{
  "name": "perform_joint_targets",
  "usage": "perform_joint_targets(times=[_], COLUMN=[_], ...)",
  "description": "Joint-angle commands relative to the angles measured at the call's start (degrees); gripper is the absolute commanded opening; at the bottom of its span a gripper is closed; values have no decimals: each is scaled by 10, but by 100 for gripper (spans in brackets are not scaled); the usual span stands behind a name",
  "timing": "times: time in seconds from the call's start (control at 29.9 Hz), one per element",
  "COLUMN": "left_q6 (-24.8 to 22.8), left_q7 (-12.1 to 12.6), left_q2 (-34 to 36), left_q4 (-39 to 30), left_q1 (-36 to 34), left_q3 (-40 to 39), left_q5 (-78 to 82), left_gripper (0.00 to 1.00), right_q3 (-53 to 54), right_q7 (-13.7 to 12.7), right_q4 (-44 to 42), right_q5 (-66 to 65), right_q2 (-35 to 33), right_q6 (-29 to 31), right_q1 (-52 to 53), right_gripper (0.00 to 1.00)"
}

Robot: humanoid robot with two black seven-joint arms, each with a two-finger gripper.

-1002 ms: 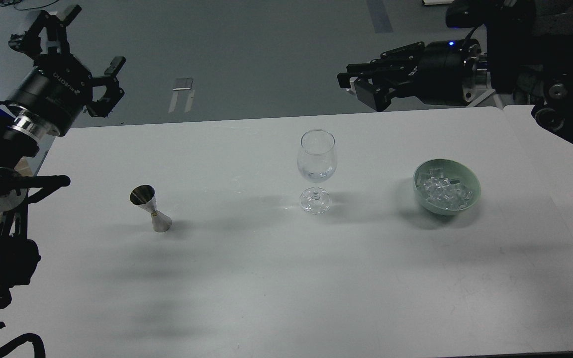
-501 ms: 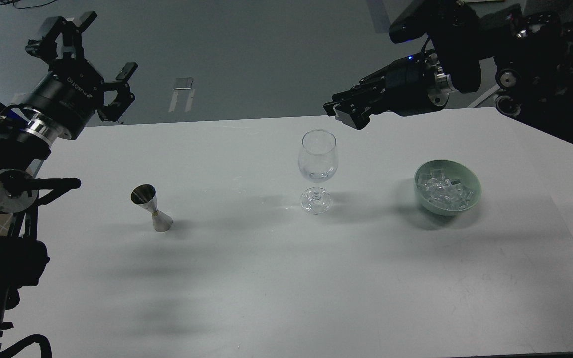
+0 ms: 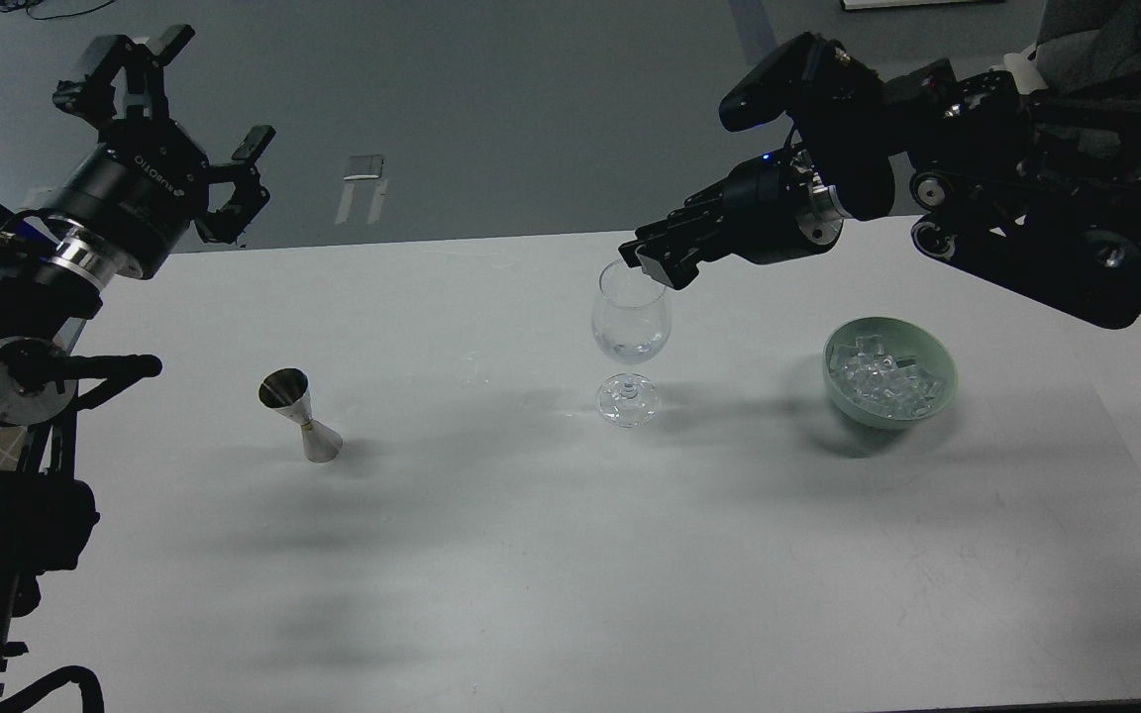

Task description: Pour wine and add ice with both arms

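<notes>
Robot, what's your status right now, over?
Left tool open, raised off the table. Right tool at wine glass rim, grip unclear. Ice in bowl. Nothing blocking.

The wine (image 3: pixel 632 347) is a shallow pool of clear liquid low in the upright glass (image 3: pixel 631 315) at mid-table; the ice (image 3: pixel 882 381), a heap of small glassy cubes, fills the pale green bowl (image 3: pixel 937 358) well to its right.
</notes>
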Motion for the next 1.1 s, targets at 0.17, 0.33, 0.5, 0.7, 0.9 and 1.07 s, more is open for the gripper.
perform_joint_targets(times=[0.17,0.33,0.5,0.7,0.9,1.07], left_q6=[0,0,0,0,1,0], left_q7=[0,0,0,0,0,0], left_q2=[0,1,3,4,5,5], left_q4=[0,0,0,0,0,0], left_q1=[0,1,-1,-2,-3,-4], left_q3=[0,0,0,0,0,-1], left_q5=[0,0,-1,-1,-1,-1], left_gripper=[98,98,98,98,98,98], right_q3=[0,0,0,-1,0,-2], right_q7=[0,0,0,0,1,1], right_q4=[-22,-22,-22,-22,-20,-19], right_q5=[1,1,5,5,5,8], right_q2=[30,35,31,29,24,20], right_q6=[-9,-15,-14,-13,-6,-5], right_q1=[-2,-3,2,6,9,8], right_gripper=[6,18,33,35,37,48])
